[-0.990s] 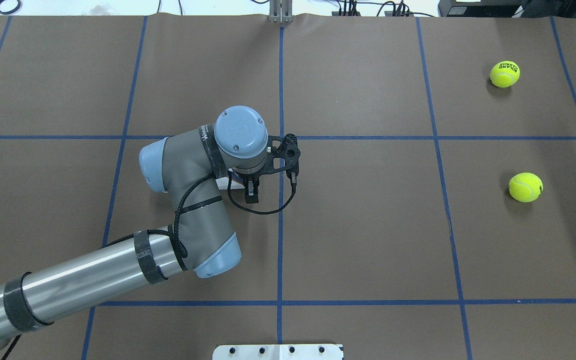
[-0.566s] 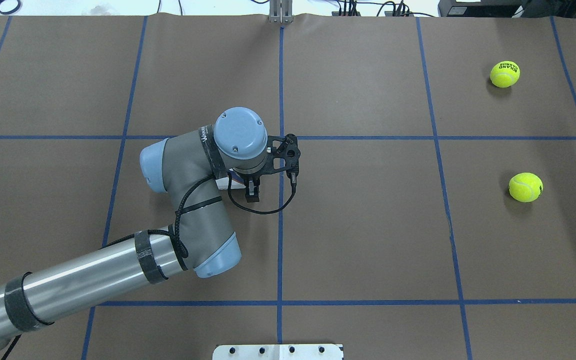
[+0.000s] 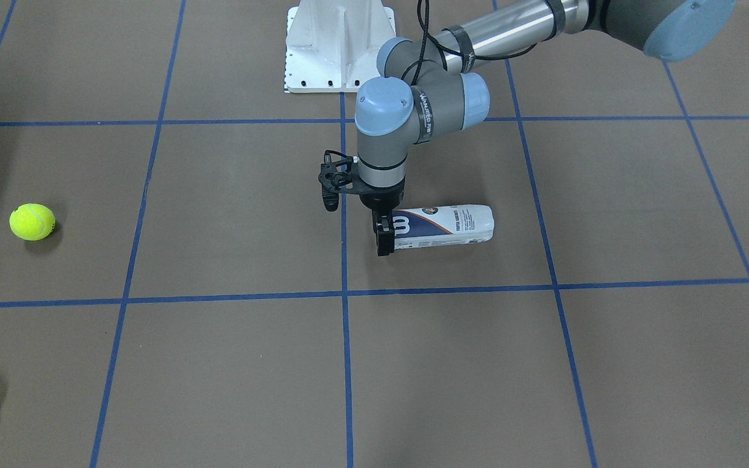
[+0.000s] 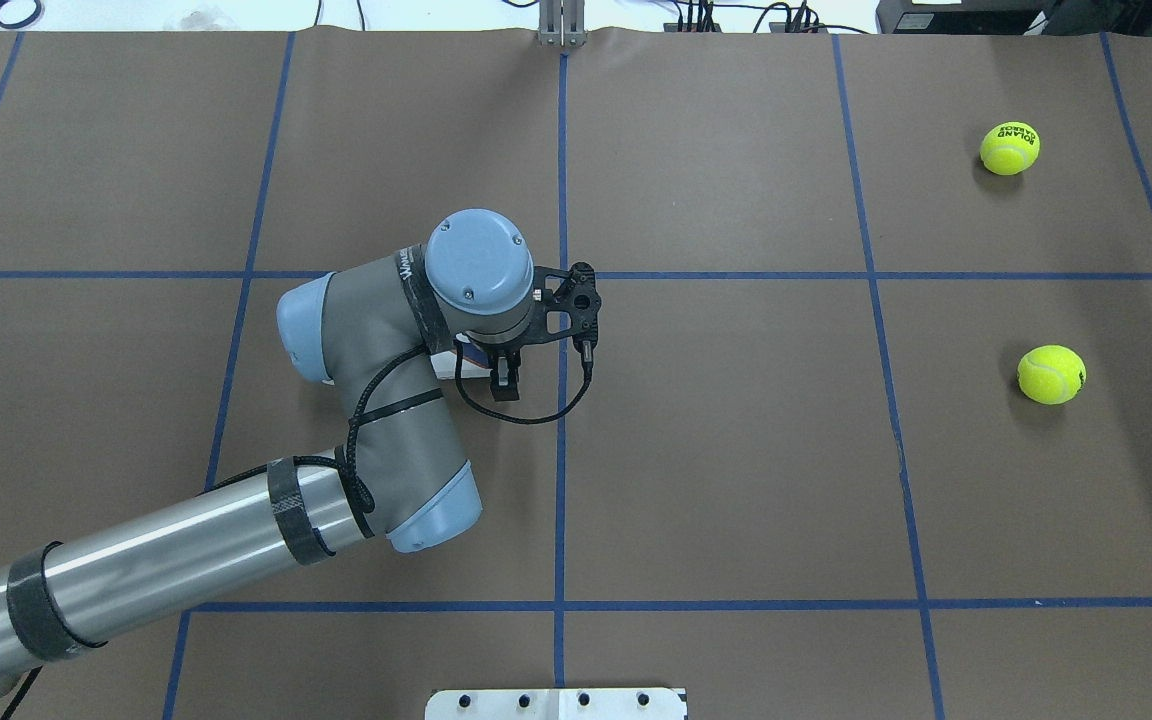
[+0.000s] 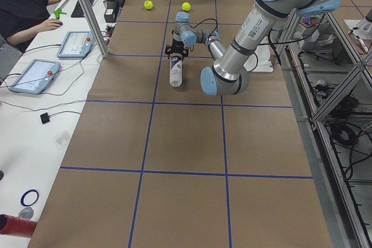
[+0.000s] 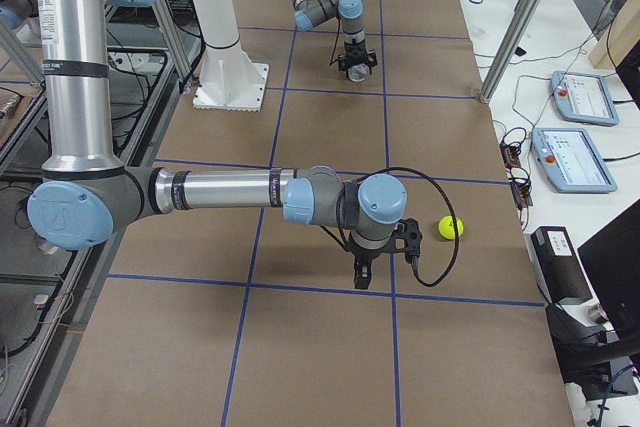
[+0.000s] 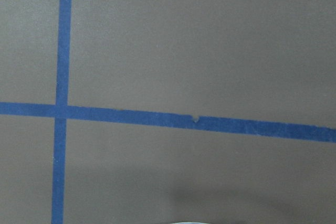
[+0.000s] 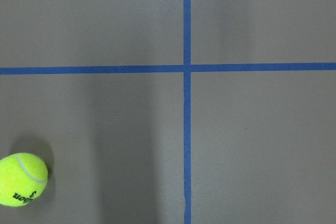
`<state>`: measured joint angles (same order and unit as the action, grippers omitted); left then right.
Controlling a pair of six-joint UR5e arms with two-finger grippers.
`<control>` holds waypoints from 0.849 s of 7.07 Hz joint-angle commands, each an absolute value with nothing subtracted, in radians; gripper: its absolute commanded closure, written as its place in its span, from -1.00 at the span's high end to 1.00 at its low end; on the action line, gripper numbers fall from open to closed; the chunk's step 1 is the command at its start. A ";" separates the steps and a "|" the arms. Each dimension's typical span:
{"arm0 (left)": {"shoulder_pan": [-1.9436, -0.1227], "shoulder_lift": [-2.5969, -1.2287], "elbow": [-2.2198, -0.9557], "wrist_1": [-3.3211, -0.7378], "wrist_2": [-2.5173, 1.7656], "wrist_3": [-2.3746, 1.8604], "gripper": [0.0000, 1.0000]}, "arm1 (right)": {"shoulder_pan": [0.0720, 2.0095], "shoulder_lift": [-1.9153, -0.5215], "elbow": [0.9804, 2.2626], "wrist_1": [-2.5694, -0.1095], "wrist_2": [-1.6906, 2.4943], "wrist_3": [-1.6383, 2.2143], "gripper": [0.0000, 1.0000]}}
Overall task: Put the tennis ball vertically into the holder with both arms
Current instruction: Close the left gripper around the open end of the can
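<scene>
- The can (image 3: 443, 226) lies flat on its side near the middle of the brown counter (image 3: 218, 364). In the front-facing view its length runs from 3 to 9 o'clock, and it sits just on the 3 o'clock side of a blue tape line (image 3: 346, 338).
- Its navy-and-white label faces up, with the white "W" at the 9 o'clock end.
- In the overhead view the left arm (image 4: 186, 560) reaches in from 8 o'clock, and its wrist points straight down over that end of the can.
- The left end effector (image 3: 384, 237) stands astride the "W" end, open and not grasping the can. The near finger (image 3: 385, 246) lies against the can's side; the far finger is hidden behind it.
- From overhead the wrist covers nearly all of the can, and only a white sliver shows at 9 o'clock of the fingers.
- The right arm (image 6: 230, 192) shows only in the right side view, as the near, large arm.
- The right end effector (image 6: 362, 275) hangs pointing down, well above the counter beside a tape crossing and well apart from the can. I cannot tell whether it is released or clenched.
- A yellow ball (image 6: 451, 228) sits at 2 o'clock of it in that view.
- In the overhead view the far tennis ball (image 4: 1010, 148) lies at 2 o'clock of the can and the near tennis ball (image 4: 1051, 374) at 3 o'clock. Both are well apart from the can.
- A white pedestal (image 3: 339, 45) stands at 12 o'clock of the can in the front-facing view.
</scene>
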<state>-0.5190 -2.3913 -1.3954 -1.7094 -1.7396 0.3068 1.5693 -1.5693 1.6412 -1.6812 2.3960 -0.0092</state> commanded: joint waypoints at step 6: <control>-0.520 -2.372 -1.442 -1.700 -1.677 0.298 0.05 | 1.569 -1.568 1.643 -1.681 2.396 -0.009 0.98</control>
